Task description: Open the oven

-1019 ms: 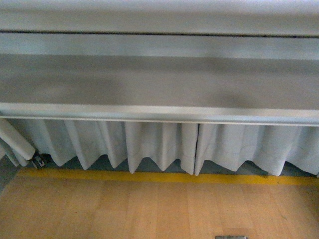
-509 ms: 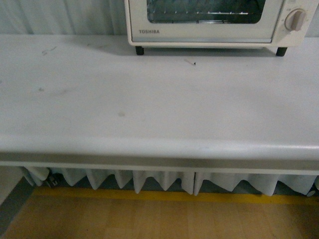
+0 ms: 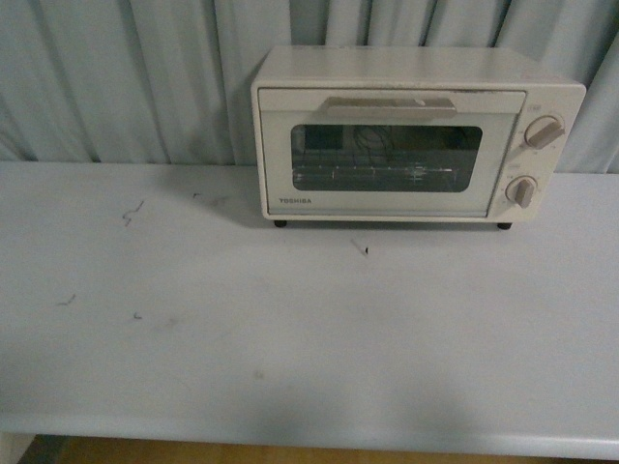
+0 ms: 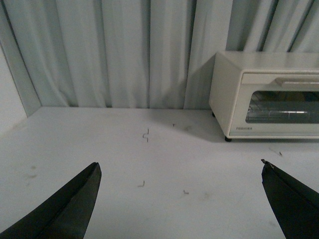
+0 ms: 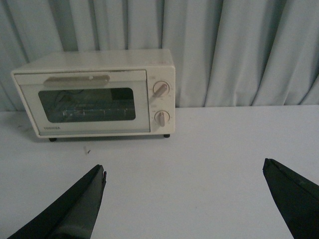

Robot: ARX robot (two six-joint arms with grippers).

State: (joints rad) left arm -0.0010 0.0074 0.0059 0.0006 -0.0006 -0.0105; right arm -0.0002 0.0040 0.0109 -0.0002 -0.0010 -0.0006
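The cream-white Toshiba oven (image 3: 416, 135) stands at the back of the white table, right of the middle, with its glass door shut. Its bar handle (image 3: 390, 104) runs along the top of the door and two round knobs (image 3: 544, 131) sit on its right. A wire rack shows behind the glass. The oven also shows in the left wrist view (image 4: 266, 94) and the right wrist view (image 5: 94, 94). My left gripper (image 4: 180, 167) is open and empty, well short of the oven. My right gripper (image 5: 184, 169) is open and empty, also well short of it. Neither arm shows in the front view.
The white table (image 3: 290, 329) bears small dark scraps (image 3: 131, 213) on its left and a small scrap (image 3: 363, 248) in front of the oven. Pale pleated curtains (image 3: 126, 77) hang behind. A wall corner (image 4: 15, 74) shows in the left wrist view.
The front view has swung upward, from the floor and table edge, past the oven's lower part, to the whole oven and the curtains behind it.
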